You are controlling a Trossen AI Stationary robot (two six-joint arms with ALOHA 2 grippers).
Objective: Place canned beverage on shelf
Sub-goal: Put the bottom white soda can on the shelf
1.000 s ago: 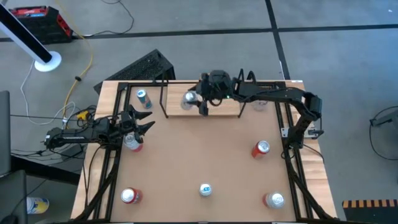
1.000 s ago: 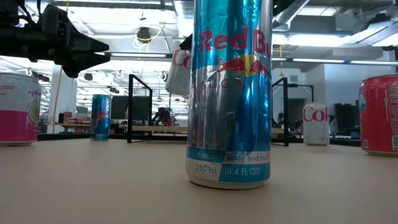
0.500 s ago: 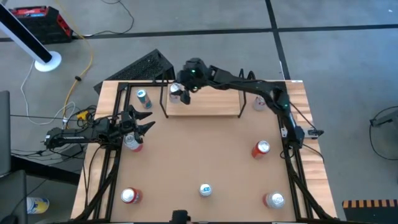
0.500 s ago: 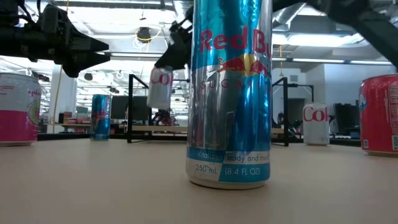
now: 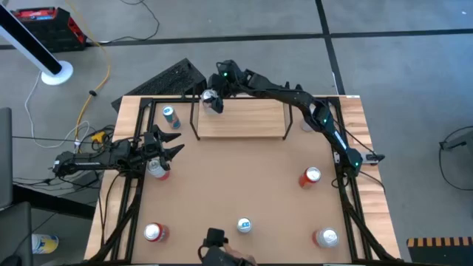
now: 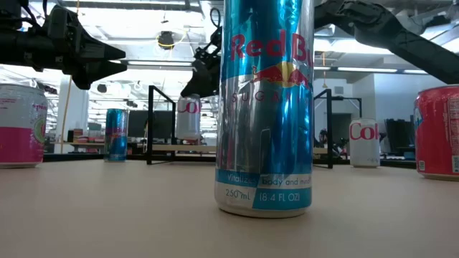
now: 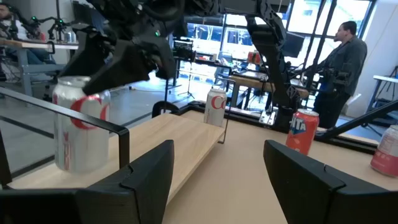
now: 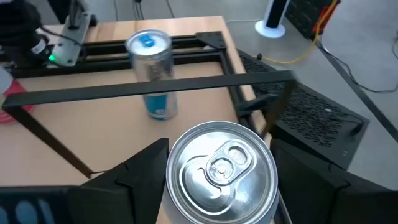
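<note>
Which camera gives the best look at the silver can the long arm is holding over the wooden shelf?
The left wrist view: the silver can shows side-on, at the shelf end under the right gripper. The right wrist view shows only its top, the high view a speck, the low view a partly hidden can.

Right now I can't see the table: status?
Right end effector shut on silver can, at pale wood shelf's left end. Left end effector open, idle.

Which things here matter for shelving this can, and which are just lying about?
In play:
- silver can, between the right gripper fingers
- shelf, its left end under that can

Lying about:
- left gripper, open, waiting at the table's left
- blue can at the front
- red can
- black perforated panel behind the table
</note>
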